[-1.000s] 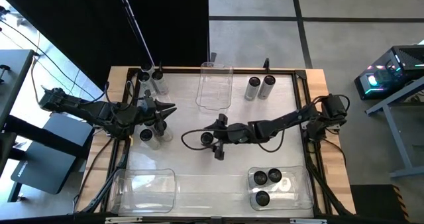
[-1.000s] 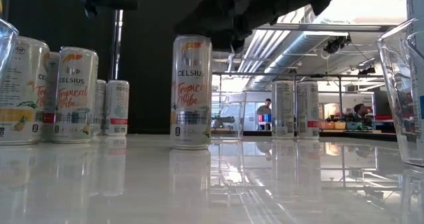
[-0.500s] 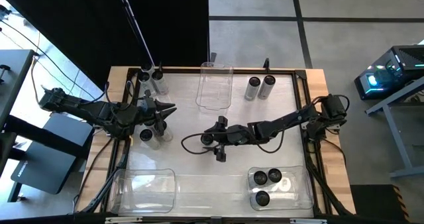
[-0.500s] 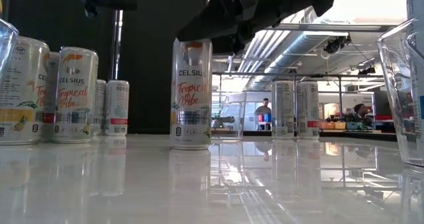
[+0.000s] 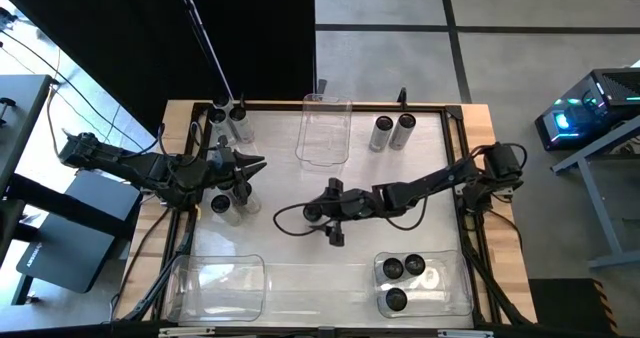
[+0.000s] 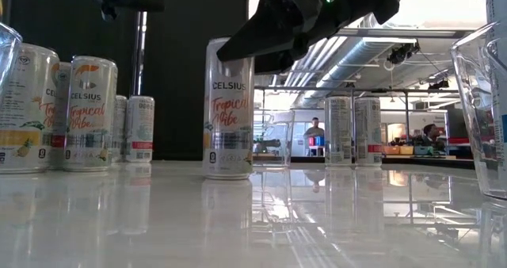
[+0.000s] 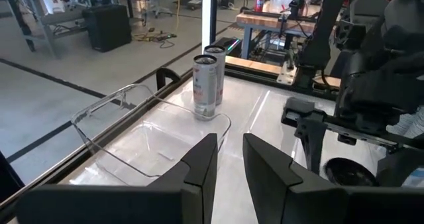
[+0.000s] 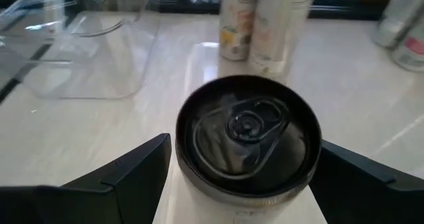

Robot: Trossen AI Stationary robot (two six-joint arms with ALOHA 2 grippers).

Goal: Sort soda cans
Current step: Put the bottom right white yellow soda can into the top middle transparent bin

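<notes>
Right tool poised over a lone can mid-bench

The right tool (image 5: 318, 218) hangs over the upright can (image 5: 313, 211) at the bench's (image 5: 300, 273) middle, fingers spread wide on either side of its top, apparently lined up for a grip not yet made. The left tool (image 5: 255, 163) waits near the left edge above a cluster of cans (image 5: 226, 200), fingers nearly together and empty. Three cans sit in the bin (image 5: 465, 290) at the near right corner.

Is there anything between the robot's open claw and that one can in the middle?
No. In the right wrist view the right gripper hangs open around the can, one finger on each side, with nothing between.
</notes>
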